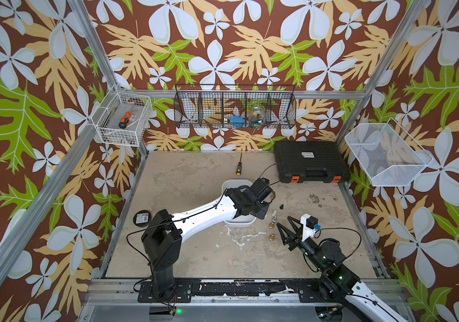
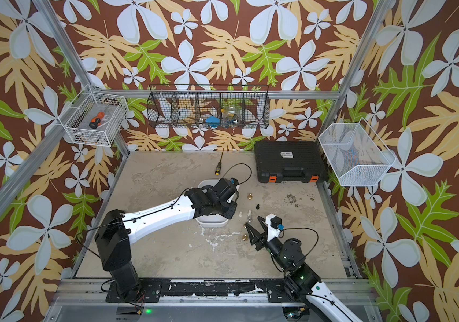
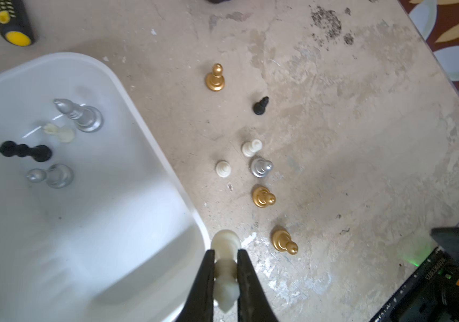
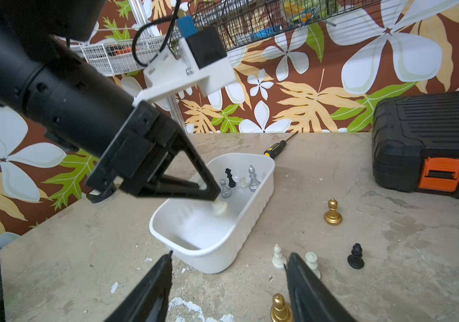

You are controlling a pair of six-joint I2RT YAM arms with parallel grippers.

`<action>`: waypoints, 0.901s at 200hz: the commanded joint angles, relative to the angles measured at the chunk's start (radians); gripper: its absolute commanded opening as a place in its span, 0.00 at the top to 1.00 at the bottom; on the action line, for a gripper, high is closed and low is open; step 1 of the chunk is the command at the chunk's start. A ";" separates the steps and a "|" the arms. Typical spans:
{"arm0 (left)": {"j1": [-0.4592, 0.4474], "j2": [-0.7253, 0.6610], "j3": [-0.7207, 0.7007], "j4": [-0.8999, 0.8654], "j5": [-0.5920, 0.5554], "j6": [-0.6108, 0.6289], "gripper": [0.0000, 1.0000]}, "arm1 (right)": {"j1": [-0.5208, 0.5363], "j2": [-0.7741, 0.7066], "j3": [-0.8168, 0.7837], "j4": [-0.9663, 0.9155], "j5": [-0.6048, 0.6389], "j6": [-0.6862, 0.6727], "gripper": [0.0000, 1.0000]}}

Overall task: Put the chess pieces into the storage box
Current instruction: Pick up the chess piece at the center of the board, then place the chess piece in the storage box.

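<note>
Now, cream chess piece (image 3: 225, 243) at the storage box (image 3: 153, 139) rim.
I pinch its light, slick waist between left gripper (image 3: 225, 252) fingers; right gripper (image 4: 230, 254) fingers apart.

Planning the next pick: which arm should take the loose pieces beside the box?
Right. The right gripper is open and empty, hovering close beside the loose pieces. The left gripper is shut on a cream piece above the box, so it must drop that first.
</note>
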 commanded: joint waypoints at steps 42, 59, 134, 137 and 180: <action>0.170 0.064 0.043 -0.017 -0.049 0.055 0.91 | 0.001 0.453 0.213 0.148 -0.081 -0.044 0.30; 0.207 0.092 0.048 -0.001 -0.059 0.060 0.91 | 0.001 0.562 0.256 0.190 -0.101 -0.043 0.29; 0.246 0.236 0.134 0.009 -0.083 0.099 0.91 | 0.002 0.710 0.277 0.296 -0.171 -0.078 0.15; 0.247 0.241 0.138 0.010 -0.086 0.100 0.91 | 0.003 0.706 0.273 0.300 -0.169 -0.078 0.14; 0.252 0.299 0.181 0.003 -0.089 0.115 0.91 | 0.002 0.660 0.190 0.383 -0.152 -0.075 0.14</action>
